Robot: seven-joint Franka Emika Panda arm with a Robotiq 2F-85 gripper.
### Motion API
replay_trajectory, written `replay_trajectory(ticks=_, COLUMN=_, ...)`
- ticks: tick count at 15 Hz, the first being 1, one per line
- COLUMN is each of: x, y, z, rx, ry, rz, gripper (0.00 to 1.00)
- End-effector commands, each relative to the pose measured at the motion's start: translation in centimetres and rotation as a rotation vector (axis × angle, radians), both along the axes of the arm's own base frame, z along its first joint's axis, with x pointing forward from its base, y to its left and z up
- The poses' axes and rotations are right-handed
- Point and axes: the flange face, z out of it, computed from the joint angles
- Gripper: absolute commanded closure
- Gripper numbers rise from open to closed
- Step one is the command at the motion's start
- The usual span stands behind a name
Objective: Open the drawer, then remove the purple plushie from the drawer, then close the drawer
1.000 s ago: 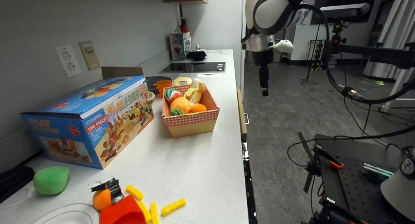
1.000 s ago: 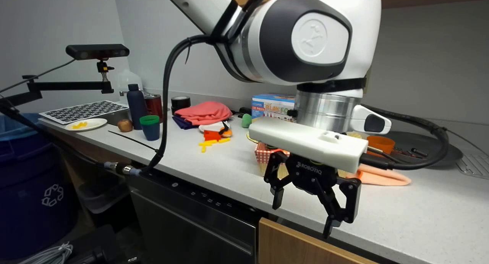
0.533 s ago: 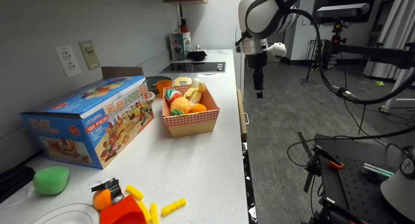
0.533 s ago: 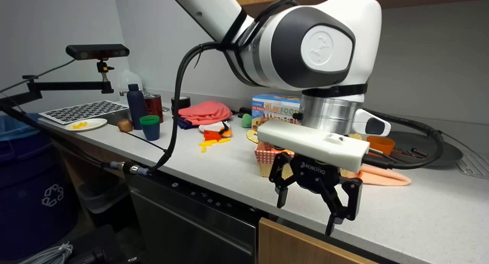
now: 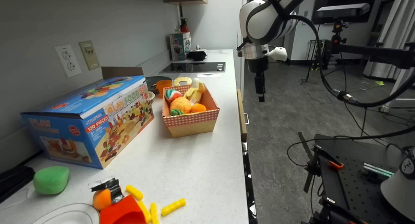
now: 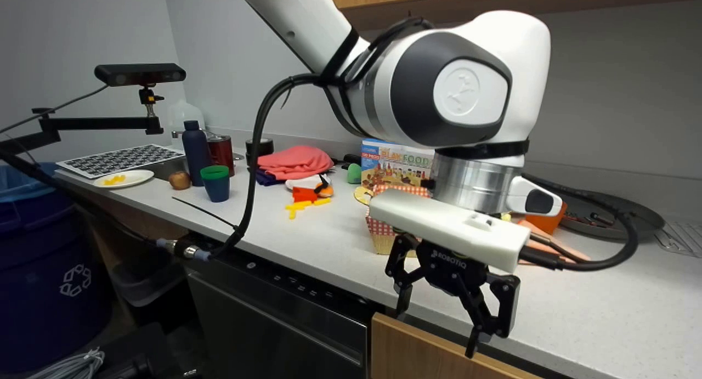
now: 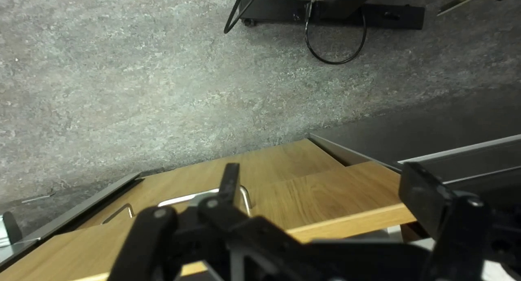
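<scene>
A: In an exterior view, where's the shallow tan wood-fronted drawer [image 5: 242,120]?

B: Under the edge of the long pale speckled counter [image 5: 197,175], standing a little way out, a silver bar handle [image 5: 247,119] on its face

A: And the black two-fingered gripper [image 5: 261,99]?

B: Off the counter's edge, pointing down, at the end of the jointed white-and-black arm [image 5: 261,24]. On the counter, the red-checked basket with a straw-coloured base [image 5: 193,129] holds toy fruit [image 5: 181,104], near the blue printed cardboard box [image 5: 82,117]

A: And in an exterior view with the matte navy bottle [image 6: 196,154]?

B: The gripper's fingers [image 6: 404,298] are spread wide at the drawer's top edge; whether they touch it I can't tell. The dark steel dishwasher [image 6: 274,307] is just beside the drawer, and a crumpled coral cloth [image 6: 299,162] lies further back on the counter

A: And the wrist view?

B: The same wide spread. The top edge of the drawer crosses beneath the gripper; a finger covers part of the handle, and the finger across from it shows by the drawer's end. Past it lies the mottled grey floor [image 7: 142,81], with a flat black bar [image 7: 374,14] on it
</scene>
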Motion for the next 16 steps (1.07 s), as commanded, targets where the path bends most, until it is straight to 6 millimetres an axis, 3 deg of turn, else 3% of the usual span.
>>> replay_trajectory(ticks=1, x=-0.3, y=-2.1, z=-4.0, rx=-0.018, ry=-0.010, rz=-0.031, gripper=0.00)
replay_trajectory(ticks=5, x=0.8, y=-3.9, z=-6.4, rx=-0.052, ry=-0.089, rz=-0.057, gripper=0.00)
replay_trajectory(ticks=10, x=2.9, y=-4.7, z=-4.4, rx=-0.076, ry=-0.212, rz=-0.070, gripper=0.00)
replay_trajectory(ticks=16, x=4.5, y=-3.7, z=-6.1, rx=-0.032, ry=-0.234, rz=-0.062, gripper=0.00)
